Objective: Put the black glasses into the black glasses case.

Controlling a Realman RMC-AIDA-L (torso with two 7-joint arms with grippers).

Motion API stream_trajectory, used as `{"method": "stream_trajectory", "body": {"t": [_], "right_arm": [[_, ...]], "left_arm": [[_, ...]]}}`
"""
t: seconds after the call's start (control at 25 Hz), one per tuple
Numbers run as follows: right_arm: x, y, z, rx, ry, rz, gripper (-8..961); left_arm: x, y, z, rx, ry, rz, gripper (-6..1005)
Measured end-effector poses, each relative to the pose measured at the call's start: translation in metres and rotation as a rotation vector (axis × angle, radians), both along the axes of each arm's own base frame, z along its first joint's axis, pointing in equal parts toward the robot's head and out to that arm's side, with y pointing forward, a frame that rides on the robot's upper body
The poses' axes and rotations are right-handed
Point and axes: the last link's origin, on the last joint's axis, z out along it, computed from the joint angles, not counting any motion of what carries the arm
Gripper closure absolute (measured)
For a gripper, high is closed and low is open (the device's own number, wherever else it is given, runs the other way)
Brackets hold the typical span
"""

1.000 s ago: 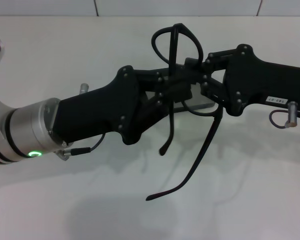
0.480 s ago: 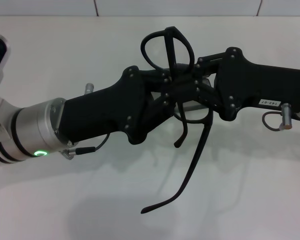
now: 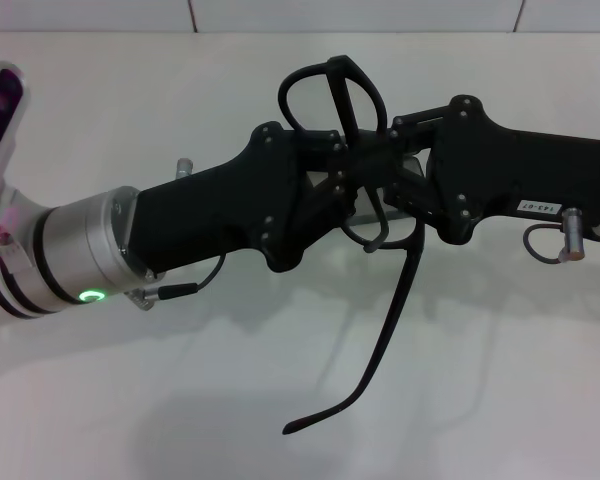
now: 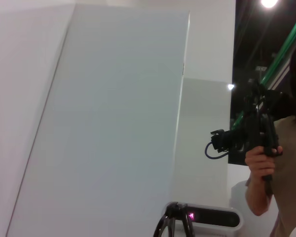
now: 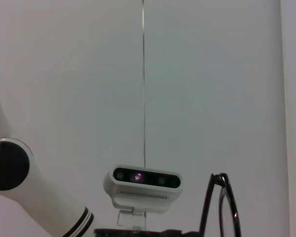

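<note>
Two grippers meet in mid-air over a white table (image 3: 130,420), with the glasses (image 3: 355,190) between them.

The left gripper (image 3: 345,175) has moved in closer and one temple now looks folded; the other hangs down. The right gripper (image 3: 395,180) seems shut on the frame; the left's grip I cannot tell. A grey case is partly in view behind the glasses.

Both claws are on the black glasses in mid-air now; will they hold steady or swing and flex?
Probably flexy: the black glasses have a thin frame. One temple hangs free below the left claw and right claw, so it may swing. Likely light and fragile.
</note>
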Motion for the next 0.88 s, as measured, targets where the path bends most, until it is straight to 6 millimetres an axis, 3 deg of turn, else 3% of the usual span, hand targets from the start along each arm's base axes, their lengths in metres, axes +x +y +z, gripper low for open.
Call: {"method": "stream_trajectory", "body": {"t": [0.56, 0.88], "right_arm": [[0.008, 0.0, 0.003, 0.016, 0.007, -0.034, 843], [0.023, -0.006, 0.036, 0.038, 0.162, -0.05, 843]], "left_arm": [[-0.001, -0.01, 0.008, -0.008, -0.052, -0.039, 921], [-0.015, -0.016, 0.023, 0.064, -0.088, 0.008, 921]]}}
